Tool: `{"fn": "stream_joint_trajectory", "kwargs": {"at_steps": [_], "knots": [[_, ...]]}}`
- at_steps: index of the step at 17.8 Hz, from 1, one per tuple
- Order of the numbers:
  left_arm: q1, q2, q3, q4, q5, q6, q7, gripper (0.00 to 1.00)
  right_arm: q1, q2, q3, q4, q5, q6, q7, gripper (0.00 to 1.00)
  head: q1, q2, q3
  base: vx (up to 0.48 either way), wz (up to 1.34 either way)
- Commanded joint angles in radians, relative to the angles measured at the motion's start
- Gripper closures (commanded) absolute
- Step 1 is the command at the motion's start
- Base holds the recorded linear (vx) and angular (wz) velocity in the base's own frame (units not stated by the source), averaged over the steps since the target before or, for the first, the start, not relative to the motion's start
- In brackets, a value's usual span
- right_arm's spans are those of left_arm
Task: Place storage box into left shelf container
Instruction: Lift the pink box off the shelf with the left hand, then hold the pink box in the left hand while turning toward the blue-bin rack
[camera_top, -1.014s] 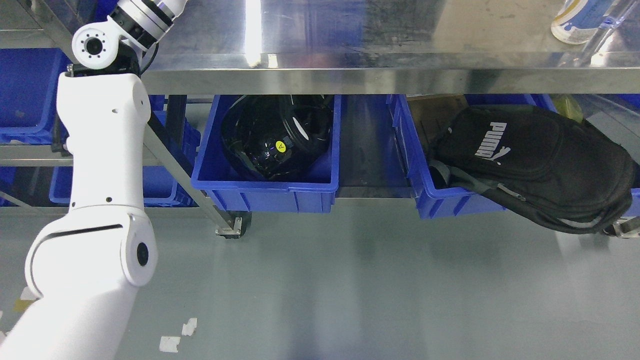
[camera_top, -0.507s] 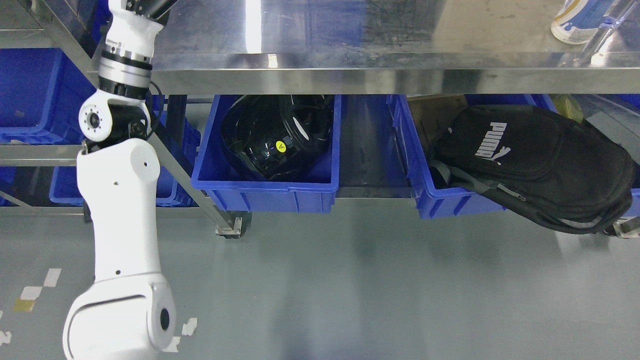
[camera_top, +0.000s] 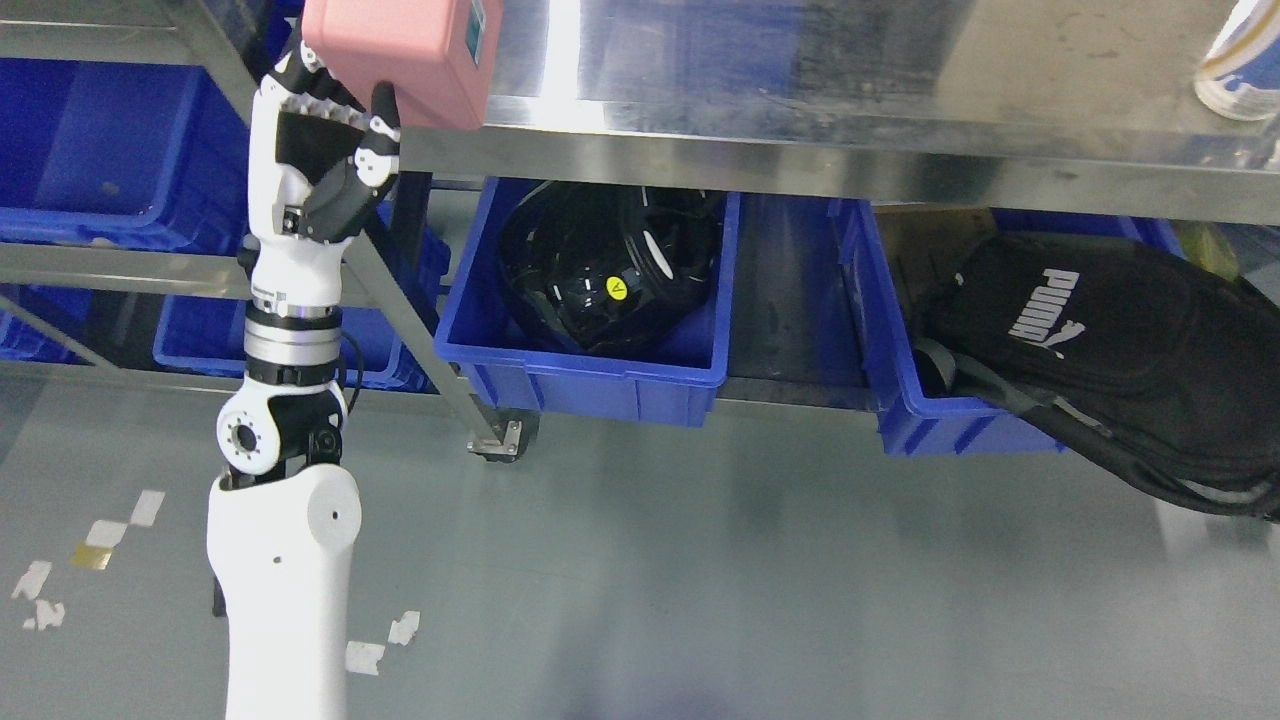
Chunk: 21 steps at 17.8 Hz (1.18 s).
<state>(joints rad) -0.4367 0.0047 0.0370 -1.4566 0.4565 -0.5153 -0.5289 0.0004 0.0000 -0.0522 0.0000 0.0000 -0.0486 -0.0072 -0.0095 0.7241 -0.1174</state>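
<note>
A pink storage box (camera_top: 400, 55) with a teal patch on its side is at the top left, in front of the steel shelf's edge (camera_top: 800, 165). My left hand (camera_top: 325, 125) holds it from below, its black-and-white fingers (camera_top: 380, 135) curled against the box's underside and left side. The arm rises straight up from the bottom left. Left of the hand, a blue bin (camera_top: 90, 140) sits on the left shelf rack. The right hand is out of view.
Under the steel shelf, a blue bin (camera_top: 590, 375) holds a black helmet (camera_top: 610, 270), and another blue bin (camera_top: 900, 400) holds a black backpack (camera_top: 1120, 350). A caster wheel (camera_top: 505, 440) and slanted frame leg stand near the arm. A bottle (camera_top: 1240, 70) sits top right. Tape scraps lie on the grey floor.
My left arm has pulled down and toward me, so the hand and the pink box it holds now show. The camera view has shifted a little; shelf contents sit further right and lower.
</note>
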Motion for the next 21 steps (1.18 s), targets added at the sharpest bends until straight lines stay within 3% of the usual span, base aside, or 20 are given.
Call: {"fn": "stream_joint_trajectory", "kwargs": {"at_steps": [1, 4, 10, 15, 21], "knots": [[0.188, 0.013, -0.124, -0.223, 0.014, -0.072, 0.003, 0.99, -0.005, -0.017, 0.000, -0.018, -0.021, 0.000, 0.004, 0.00, 0.0000, 0.000, 0.000, 0.002, 0.36], [0.259, 0.013, -0.123, -0.223, 0.013, -0.132, 0.006, 0.99, -0.005, -0.017, 0.000, -0.018, -0.021, -0.001, 0.004, 0.00, 0.0000, 0.000, 0.000, 0.013, 0.87], [0.404, 0.013, -0.049, -0.217, 0.013, -0.120, 0.018, 0.99, -0.005, -0.017, 0.000, -0.018, -0.021, -0.001, 0.004, 0.00, 0.0000, 0.001, 0.000, 0.093, 1.51], [0.421, 0.013, 0.075, -0.218, 0.013, 0.121, 0.106, 0.99, -0.005, -0.017, -0.001, -0.018, -0.021, 0.000, 0.004, 0.00, 0.0000, 0.001, 0.000, 0.233, 1.56], [0.421, 0.013, 0.211, -0.217, 0.013, 0.244, 0.136, 0.98, -0.003, -0.017, 0.000, -0.018, -0.021, 0.000, 0.004, 0.00, 0.0000, 0.001, 0.000, 0.412, 1.08]]}}
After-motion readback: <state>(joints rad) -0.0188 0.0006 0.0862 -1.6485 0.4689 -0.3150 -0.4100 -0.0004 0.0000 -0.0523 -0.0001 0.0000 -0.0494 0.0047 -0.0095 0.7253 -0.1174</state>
